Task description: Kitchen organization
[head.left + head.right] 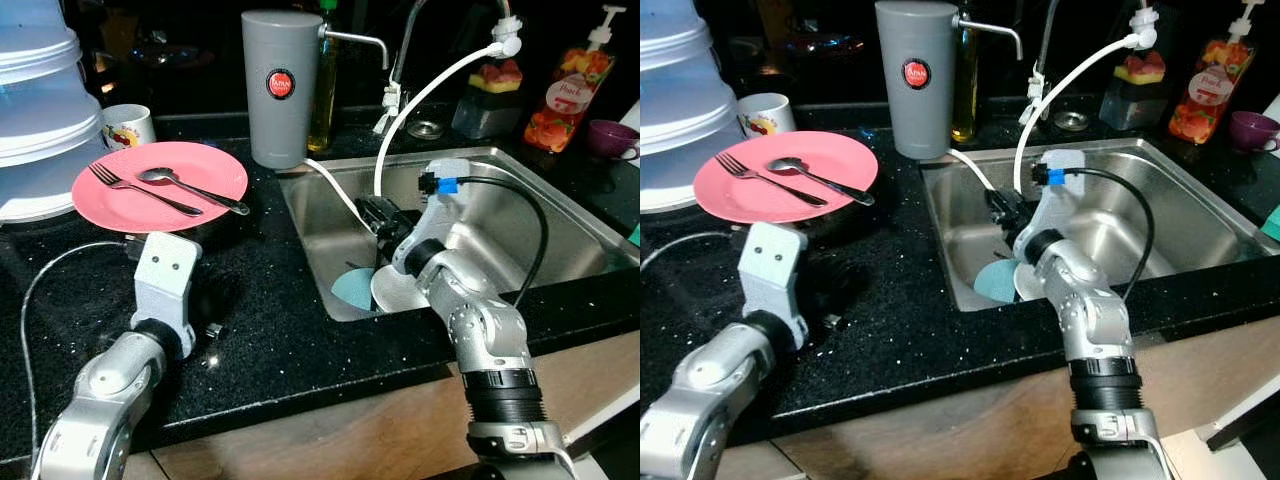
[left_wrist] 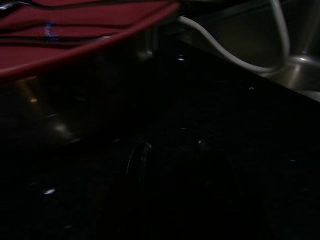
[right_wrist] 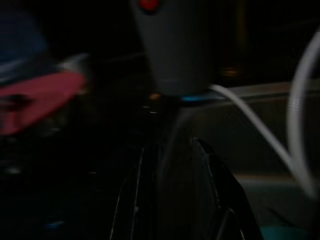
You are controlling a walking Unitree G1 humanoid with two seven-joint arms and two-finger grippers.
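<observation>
My right gripper [image 1: 375,215] points level over the sink [image 1: 560,205], above a teal plate [image 1: 352,288] and a white plate [image 1: 398,292] at its near wall; fingers look nearly together, holding nothing. My left gripper [image 1: 150,240] sits in front of the pink plate [image 1: 160,185] with fork [image 1: 140,188] and spoon [image 1: 190,187]; its grip I can't tell.

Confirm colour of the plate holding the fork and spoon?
Pink plate, clearest in the left eye view.
</observation>
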